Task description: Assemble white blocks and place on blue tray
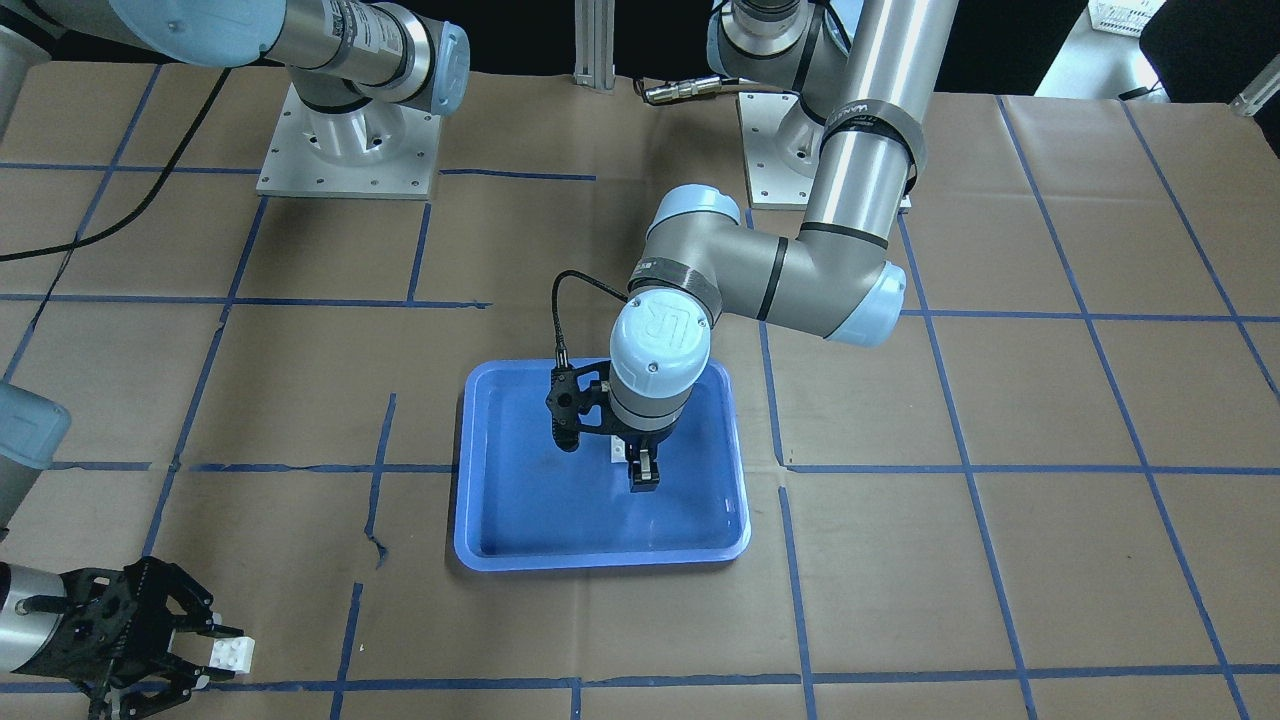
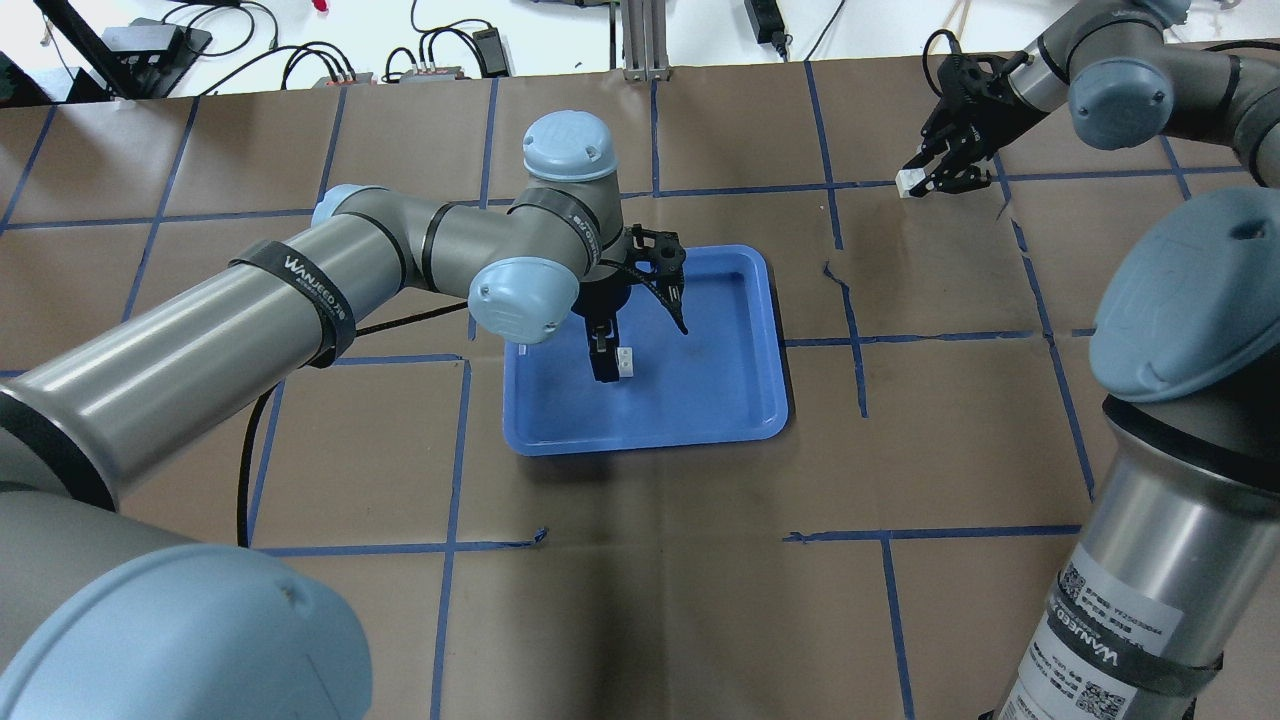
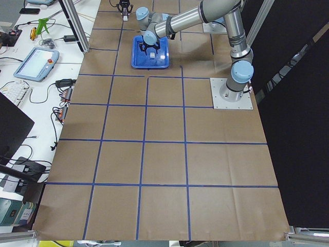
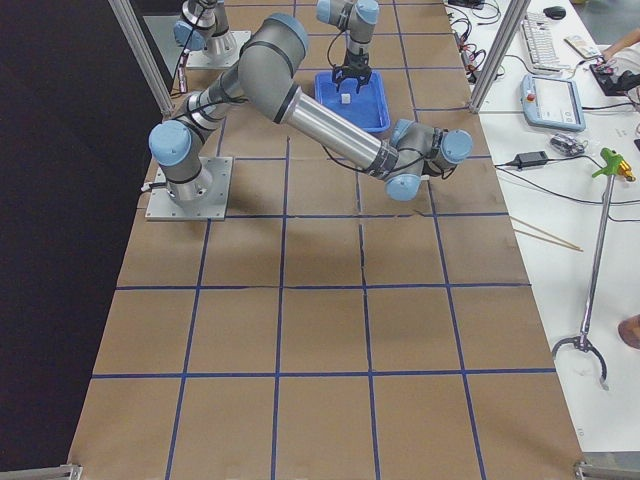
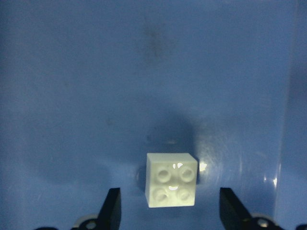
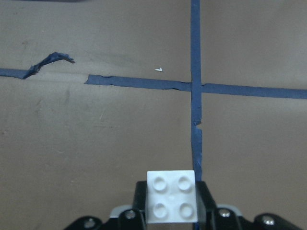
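Brown paper crossed by blue tape lines covered the tabletop [image 2: 650, 600], and the blue tray [image 2: 720, 410] lay near the middle of the overhead view. Over the tray hung the left claw [image 5: 170, 203], pointing down with its fingers [image 5: 113, 206] spread wide. In the left wrist view their two dark tips showed at the lower left and lower right of the frame. Between them, touching neither, one white block [image 5: 171, 179] lay on the tray floor just below the frame's centre, its studded face turned toward the camera. The right claw [image 1: 216, 655] was well apart from the tray, at the lower left corner of the front-facing view and the upper right of the overhead view. It was pinching the second white block [image 1: 233, 655] at its fingertips, low over the paper; whether that block touched the tabletop could not be told. In the right wrist view it sat at the bottom centre, studs toward the lens, near a crossing of tape lines.
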Controlling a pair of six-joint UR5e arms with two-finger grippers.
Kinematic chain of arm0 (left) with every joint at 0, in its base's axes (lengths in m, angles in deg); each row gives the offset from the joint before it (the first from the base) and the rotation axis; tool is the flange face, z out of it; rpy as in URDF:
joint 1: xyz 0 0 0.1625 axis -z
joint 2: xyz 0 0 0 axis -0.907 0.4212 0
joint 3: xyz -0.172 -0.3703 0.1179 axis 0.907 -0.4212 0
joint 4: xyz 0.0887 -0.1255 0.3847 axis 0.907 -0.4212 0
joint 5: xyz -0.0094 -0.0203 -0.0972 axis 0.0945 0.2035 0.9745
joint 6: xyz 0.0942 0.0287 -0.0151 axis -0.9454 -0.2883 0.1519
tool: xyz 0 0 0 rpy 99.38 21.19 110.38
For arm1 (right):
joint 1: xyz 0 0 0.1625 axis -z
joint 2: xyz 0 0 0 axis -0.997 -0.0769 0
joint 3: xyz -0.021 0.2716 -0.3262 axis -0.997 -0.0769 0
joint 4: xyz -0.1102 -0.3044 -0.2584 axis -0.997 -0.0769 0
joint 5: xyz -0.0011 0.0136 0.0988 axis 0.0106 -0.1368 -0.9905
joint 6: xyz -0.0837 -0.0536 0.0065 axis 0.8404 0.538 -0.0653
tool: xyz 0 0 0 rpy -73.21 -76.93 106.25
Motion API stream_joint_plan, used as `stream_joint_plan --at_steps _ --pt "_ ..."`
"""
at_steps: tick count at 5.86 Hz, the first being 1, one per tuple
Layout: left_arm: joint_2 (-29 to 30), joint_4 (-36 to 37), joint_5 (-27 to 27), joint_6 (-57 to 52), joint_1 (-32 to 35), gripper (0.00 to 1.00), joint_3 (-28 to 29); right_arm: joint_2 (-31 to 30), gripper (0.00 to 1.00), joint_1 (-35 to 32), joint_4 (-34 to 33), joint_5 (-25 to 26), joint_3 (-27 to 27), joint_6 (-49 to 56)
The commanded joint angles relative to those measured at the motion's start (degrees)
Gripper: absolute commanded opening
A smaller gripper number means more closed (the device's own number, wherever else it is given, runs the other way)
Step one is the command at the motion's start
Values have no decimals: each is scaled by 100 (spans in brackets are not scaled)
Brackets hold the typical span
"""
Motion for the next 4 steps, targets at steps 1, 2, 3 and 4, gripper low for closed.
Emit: stream_joint_plan --at_steps 1,2,3,4 --pt "-439 -108 7 72 -37 93 -42 -472 30 -9 260 15 99 -241" --pt "-720 -491 7 385 -72 98 -60 -753 30 -17 497 -3 265 -241" --pt "-1010 -922 33 519 -281 98 -52 -999 30 -70 500 -20 588 -293" --pt "-1283 -1230 34 512 -492 98 -60 -1298 30 -96 430 -64 1131 -328"
